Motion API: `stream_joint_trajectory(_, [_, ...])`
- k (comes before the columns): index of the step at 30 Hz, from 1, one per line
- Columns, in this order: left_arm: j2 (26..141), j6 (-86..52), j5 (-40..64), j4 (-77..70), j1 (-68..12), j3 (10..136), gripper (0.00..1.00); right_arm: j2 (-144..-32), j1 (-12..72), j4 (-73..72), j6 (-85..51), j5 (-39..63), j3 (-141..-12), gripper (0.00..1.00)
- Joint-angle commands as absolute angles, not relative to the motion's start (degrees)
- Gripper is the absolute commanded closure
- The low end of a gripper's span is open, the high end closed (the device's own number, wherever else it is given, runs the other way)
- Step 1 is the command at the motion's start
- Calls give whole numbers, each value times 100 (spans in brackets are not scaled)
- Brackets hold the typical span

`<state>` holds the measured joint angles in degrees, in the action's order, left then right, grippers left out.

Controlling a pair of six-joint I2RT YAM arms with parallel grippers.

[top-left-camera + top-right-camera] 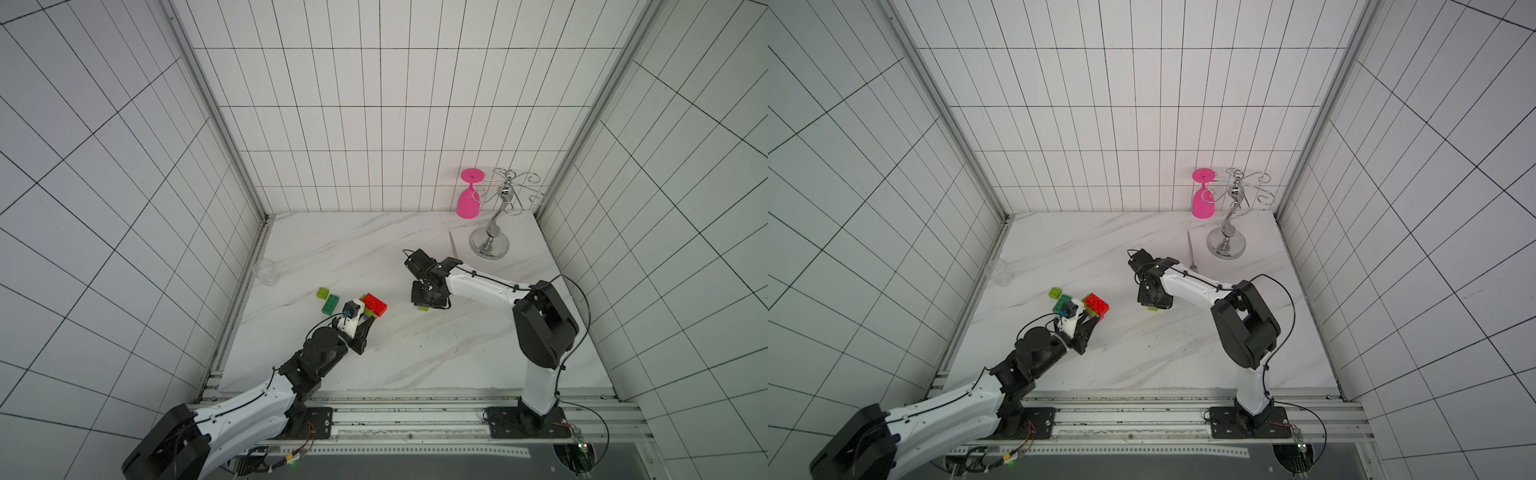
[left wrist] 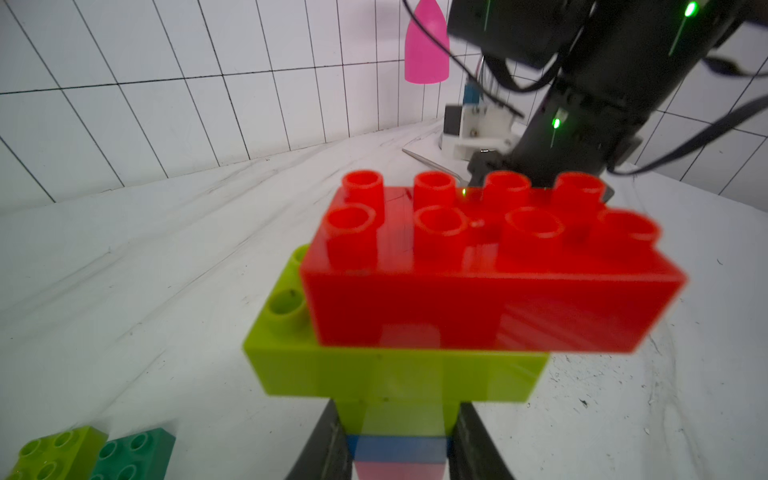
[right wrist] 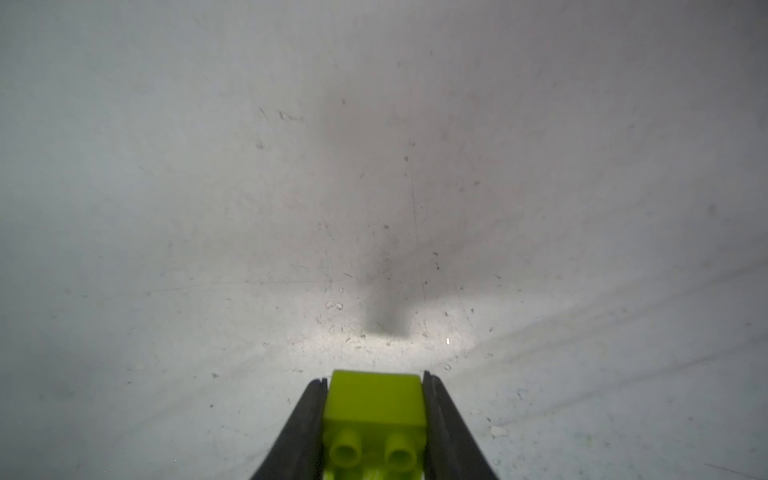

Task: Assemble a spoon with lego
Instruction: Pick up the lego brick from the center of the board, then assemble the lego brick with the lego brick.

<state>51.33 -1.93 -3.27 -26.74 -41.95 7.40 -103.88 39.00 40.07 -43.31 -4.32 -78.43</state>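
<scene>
Part-built spoon (image 2: 478, 299), red-and-lime head on blue-and-pink handle, is clamped at the handle by the left gripper (image 2: 399, 444), seemingly steadied for joining, while a small lime-green brick (image 3: 374, 403) is pinched in the right gripper (image 3: 374, 380) nearby

One spoon (image 2: 478, 307); two lime-green bricks (image 1: 322, 292) (image 3: 376, 399), one dark-green brick (image 1: 331, 304) (all three unattached); one fork (image 1: 1191, 249), pink goblet (image 1: 468, 199), rack (image 1: 489, 246), clear cup (image 1: 264, 272).
</scene>
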Motion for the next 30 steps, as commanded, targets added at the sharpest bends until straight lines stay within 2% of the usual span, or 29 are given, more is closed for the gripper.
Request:
stream_joint_trajectory(1, [5792,129,463,-3214,-4255,1077,100,-9389,3573,4153,-3435,-663,-7594,75])
stream_joint_trajectory(6, [7115,864,1483,-3701,-4333,1750,100,-8545,3294,4170,-2731,-699,-7436,76])
stream_joint_trajectory(10, [7910,1740,2180,-3709,-4377,2294,100,-8283,3260,4130,-2282,-301,-7451,76])
stream_joint_trajectory(15, [8748,2231,2185,-3307,-4386,2896,100,-8106,3253,3553,-2036,529,-7178,75])
stream_joint_trajectory(24, [9848,2201,2197,-3922,-4386,3104,100,-8421,3296,2534,-2048,1560,-6595,75])
stream_joint_trajectory(30, [10161,2065,2406,-4022,-4386,3295,100,-8693,3320,2012,-2008,1655,-6267,75])
